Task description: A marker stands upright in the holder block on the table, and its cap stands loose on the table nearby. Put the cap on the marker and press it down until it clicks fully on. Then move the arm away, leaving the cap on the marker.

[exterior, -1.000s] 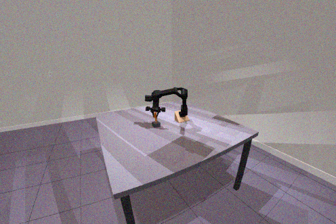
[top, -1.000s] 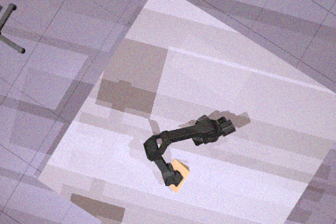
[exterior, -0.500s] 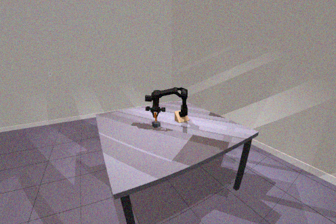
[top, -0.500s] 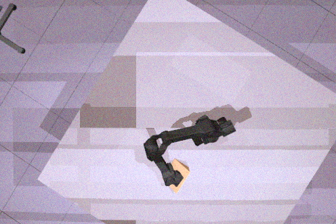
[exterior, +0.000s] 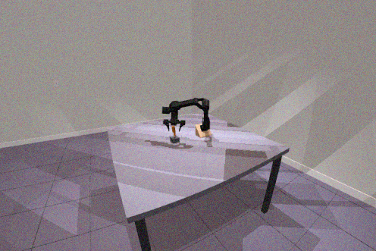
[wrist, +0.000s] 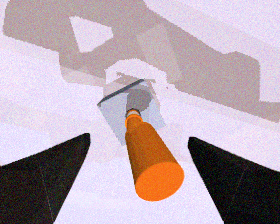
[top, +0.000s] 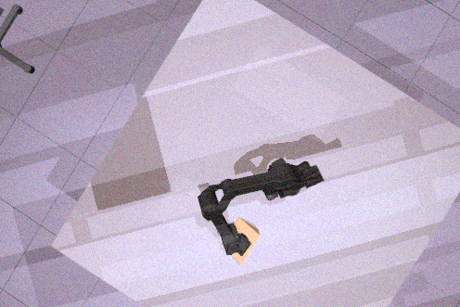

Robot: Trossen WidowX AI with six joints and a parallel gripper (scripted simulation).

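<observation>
The jaws (exterior: 174, 125) are standing wide apart, gripping nothing, around the orange cap (exterior: 173, 131) (wrist: 153, 170), which is sitting over the marker (wrist: 133, 113) above the grey holder block (exterior: 174, 139) (wrist: 122, 112) on the table (exterior: 159, 192). Release seems in hand; withdrawing comes next, if the cap is fully clicked, which I cannot confirm. The cap is looking smooth, flat-topped.

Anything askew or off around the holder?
Yes: in the exterior view, the orange cap over the holder block leans slightly rather than standing straight. No spill or damage visible.
</observation>
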